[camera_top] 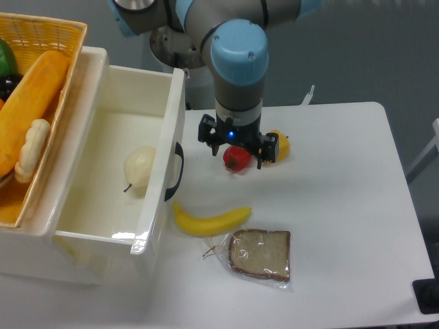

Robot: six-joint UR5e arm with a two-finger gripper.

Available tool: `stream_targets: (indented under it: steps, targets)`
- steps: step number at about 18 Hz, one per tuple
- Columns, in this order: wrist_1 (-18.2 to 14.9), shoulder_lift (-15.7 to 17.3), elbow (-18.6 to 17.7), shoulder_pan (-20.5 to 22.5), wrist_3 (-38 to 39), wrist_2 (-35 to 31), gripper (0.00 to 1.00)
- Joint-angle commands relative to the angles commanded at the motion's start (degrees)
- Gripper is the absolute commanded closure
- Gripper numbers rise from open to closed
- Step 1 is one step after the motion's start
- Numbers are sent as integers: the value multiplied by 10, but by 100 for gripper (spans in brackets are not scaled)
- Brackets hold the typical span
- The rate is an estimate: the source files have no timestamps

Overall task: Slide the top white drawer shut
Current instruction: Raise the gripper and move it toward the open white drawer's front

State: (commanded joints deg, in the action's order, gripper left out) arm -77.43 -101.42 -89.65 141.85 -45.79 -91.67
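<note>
The top white drawer [116,157] is pulled way out, at about 9 o'clock on the white counter [343,205]. It's a deep shiny box w/ a black curved handle [177,171] on the front panel. Inside lies a pale pear [140,168], near the front wall, stem pointing to 7 o'clock.

On top of the cabinet, at 10 o'clock, sits a yellow wicker basket [65,31]. It holds a long orange bread loaf [31,106], a small cream-colored piece [31,151] & something green and dark at the far left edge, too cut off to tell.

The robot arm [236,62] comes down from 12 o'clock, gray w/ light blue caps. Its hand [236,147] hangs over the middle of the counter, well apart from the drawer handle. A small blue light glows on it. The hand points straight down, the fingers are wide open, and they touch nothing.

Right under the hand is a red round fruit [236,159], maybe a small apple. Just beside it at 3 o'clock is a yellow lemon [278,145], partly hidden by the hand.

Near the drawer front, at 6 o'clock from the hand, lies a banana [211,221]. Just beside it, at 5 o'clock, is a slice of brown bread in a clear plastic bag [260,255].
</note>
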Motion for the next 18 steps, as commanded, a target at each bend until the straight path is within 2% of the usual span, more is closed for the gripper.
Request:
stream_targets:
  steps: [6,9,13,18]
  targets:
    - [9,-16,-1,4,1,-4,0]
    - [14,-20,-5,20,10,0,0]
    - [14,-43,-8,20,51,-3,0]
    - [17,-46,-39,16,58,-3,0]
